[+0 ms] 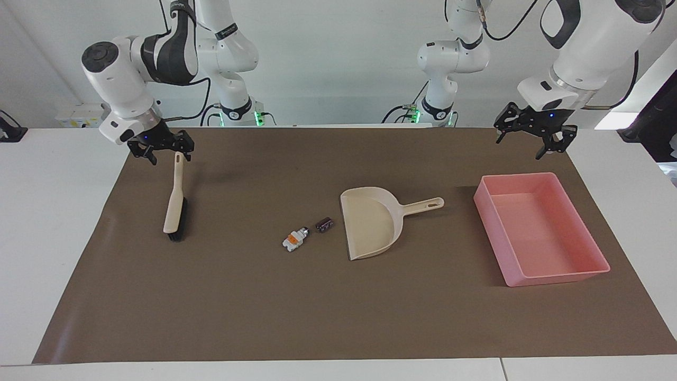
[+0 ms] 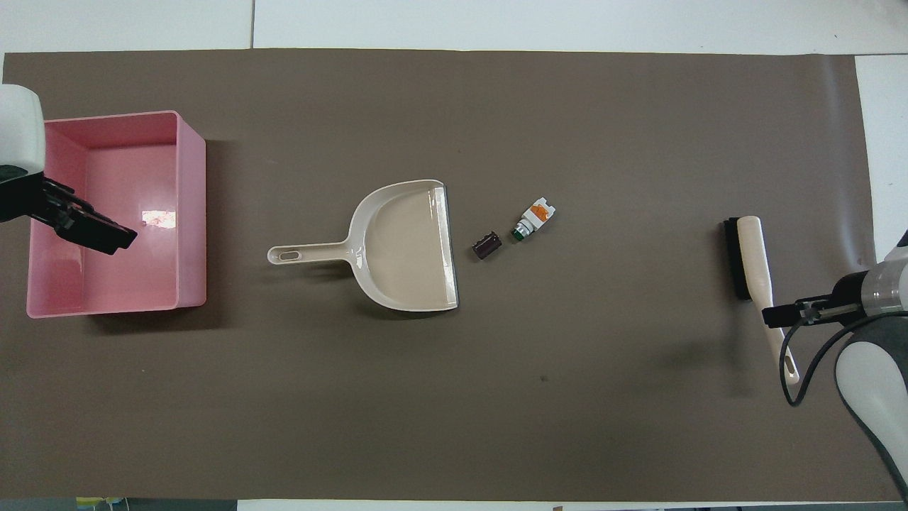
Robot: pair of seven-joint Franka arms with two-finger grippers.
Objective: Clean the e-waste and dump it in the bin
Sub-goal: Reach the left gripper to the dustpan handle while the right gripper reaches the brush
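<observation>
The e-waste lies mid-mat: a white part with an orange label point(image 1: 294, 239) point(image 2: 535, 216) and a dark purplish cylinder point(image 1: 323, 224) point(image 2: 486, 245), just off the open mouth of the beige dustpan point(image 1: 373, 222) point(image 2: 404, 248). The pink bin point(image 1: 539, 233) point(image 2: 142, 248) stands empty toward the left arm's end. The beige brush point(image 1: 174, 203) point(image 2: 752, 262) lies toward the right arm's end. My right gripper point(image 1: 172, 157) point(image 2: 777, 317) is open and still well above the brush's handle end. My left gripper point(image 1: 521, 148) point(image 2: 99, 231) is open and empty, up in the air over the bin.
A brown mat point(image 1: 264, 307) covers most of the white table point(image 1: 53, 211). The dustpan's handle point(image 1: 423, 205) points toward the bin. Bare mat lies between the brush and the e-waste.
</observation>
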